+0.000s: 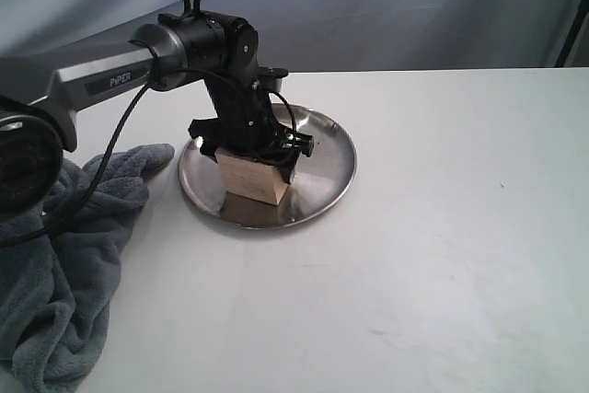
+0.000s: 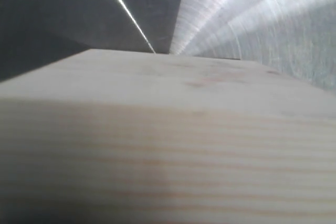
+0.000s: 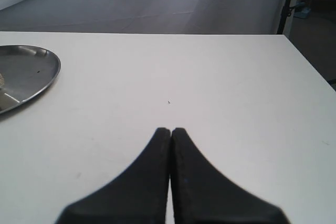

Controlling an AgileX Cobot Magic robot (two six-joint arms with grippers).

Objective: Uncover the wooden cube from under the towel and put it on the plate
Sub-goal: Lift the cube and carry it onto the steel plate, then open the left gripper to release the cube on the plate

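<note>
Table: plain white top, matte, a few faint scuffs. Backdrop: creased blue-grey cloth hung behind the far edge. The right wrist view shows a dark stand past the table corner.

Plate sits left of centre, near the far edge. Wooden cube rests on the plate's near-left part, its reflection visible in the steel. Left gripper comes down from above, jaws spread to cube width and gripping its upper sides. Towel lies bunched at the table's left edge, apart from the plate.

Right gripper: fingers pressed together, holding nothing, well above bare table.
</note>
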